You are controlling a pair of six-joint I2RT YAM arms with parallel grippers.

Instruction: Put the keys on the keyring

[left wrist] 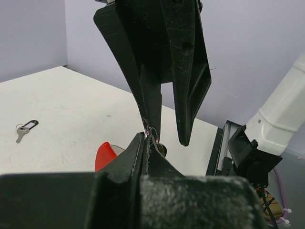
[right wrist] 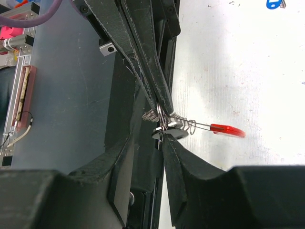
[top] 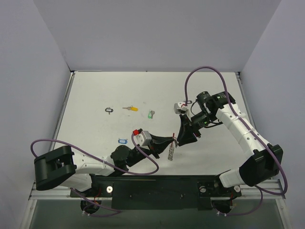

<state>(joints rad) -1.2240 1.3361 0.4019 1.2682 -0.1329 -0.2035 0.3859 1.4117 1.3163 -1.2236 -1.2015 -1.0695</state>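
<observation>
Near the table's front centre, the left gripper (top: 172, 141) was clenched on the keyring (right wrist: 177, 125) by its silver coils, probably to hold it steady for threading. The right gripper (left wrist: 169, 139) met it tip to tip, jaws part-way apart with nothing clearly between them, and one finger touched the coils. The keyring's long axis ran from the pinch out to the free red band (right wrist: 228, 130), toward the far edge in the overhead view. A blue key (top: 123, 141) lay loose nearby.
</observation>
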